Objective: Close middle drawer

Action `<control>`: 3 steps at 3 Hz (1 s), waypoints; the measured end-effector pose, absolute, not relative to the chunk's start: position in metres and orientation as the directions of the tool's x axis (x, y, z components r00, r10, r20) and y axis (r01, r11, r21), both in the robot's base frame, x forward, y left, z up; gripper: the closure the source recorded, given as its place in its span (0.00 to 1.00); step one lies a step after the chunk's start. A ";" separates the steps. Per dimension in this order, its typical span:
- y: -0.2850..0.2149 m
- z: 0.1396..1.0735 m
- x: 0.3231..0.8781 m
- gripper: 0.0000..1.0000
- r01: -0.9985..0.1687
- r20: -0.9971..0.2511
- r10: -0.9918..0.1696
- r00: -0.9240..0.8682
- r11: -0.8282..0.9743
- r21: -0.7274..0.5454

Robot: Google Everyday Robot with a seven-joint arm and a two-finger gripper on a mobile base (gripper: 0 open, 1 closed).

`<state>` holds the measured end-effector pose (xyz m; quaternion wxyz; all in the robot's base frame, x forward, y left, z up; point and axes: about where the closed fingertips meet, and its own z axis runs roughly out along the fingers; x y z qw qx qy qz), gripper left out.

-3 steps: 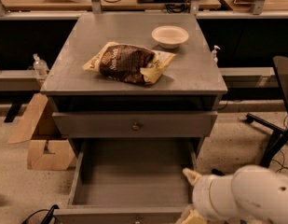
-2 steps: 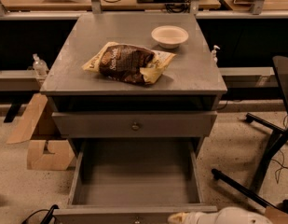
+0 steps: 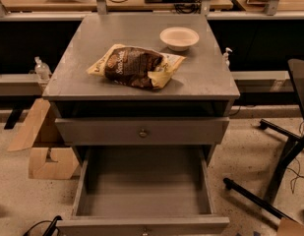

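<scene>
The middle drawer [image 3: 141,193] of the grey cabinet is pulled far out towards me. Its plain grey box is empty. Its flat front [image 3: 107,226] runs along the bottom edge of the camera view, with the small knob [image 3: 144,231] just showing. The shut drawer above it [image 3: 92,131] has a round centre knob [image 3: 143,132]. Anything below the open drawer is out of view. My gripper and arm are not in the view.
A chip bag [image 3: 134,67] and a white bowl [image 3: 179,37] lie on the cabinet top [image 3: 77,68]. A cardboard box [image 3: 43,146] stands on the floor to the left. An office chair base [image 3: 279,176] is on the right. Benches run behind.
My white arm was at the bottom right, beside the open drawer. It sank lower and has left the view. The drawer stands as open as before.
</scene>
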<state>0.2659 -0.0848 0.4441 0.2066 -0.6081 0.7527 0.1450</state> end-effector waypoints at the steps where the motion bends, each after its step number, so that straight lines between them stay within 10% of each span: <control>1: -0.067 0.443 0.272 1.00 -0.987 -0.486 -0.866 -0.116 0.156 -0.042; 3: -0.057 0.402 0.299 1.00 -0.989 -0.528 -0.841 -0.119 0.146 -0.010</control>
